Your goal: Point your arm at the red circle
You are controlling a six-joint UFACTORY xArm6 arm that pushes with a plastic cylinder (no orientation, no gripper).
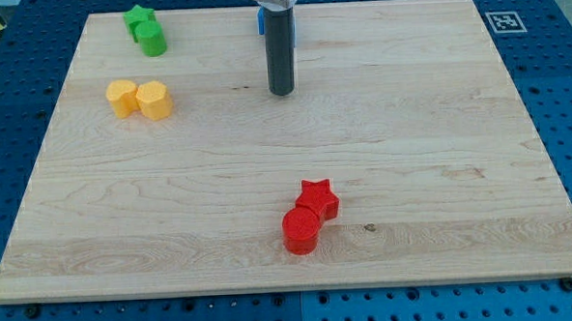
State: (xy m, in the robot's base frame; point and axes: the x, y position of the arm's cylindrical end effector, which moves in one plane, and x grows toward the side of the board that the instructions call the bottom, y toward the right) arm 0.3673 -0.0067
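Standing upright, the rod comes down from the view's top, my tip (pixel 281 91) resting on the wooden board (pixel 440 154) with nothing touching it, well above the red circle (pixel 301 230). Nearest is that circle, touching one red star (pixel 319 198) at its upper right. Farther up-left sit two yellow blocks (pixel 139 97), beyond them two green blocks (pixel 146 30), and two blue blocks show partly behind the rod.

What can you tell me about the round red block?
The red circle is a short, plain red cylinder, plastic-looking, standing flat on the wooden board near the view's bottom, just right of the middle. Its upper right edge touches the red star. My tip is far off, toward the view's top, not touching it.
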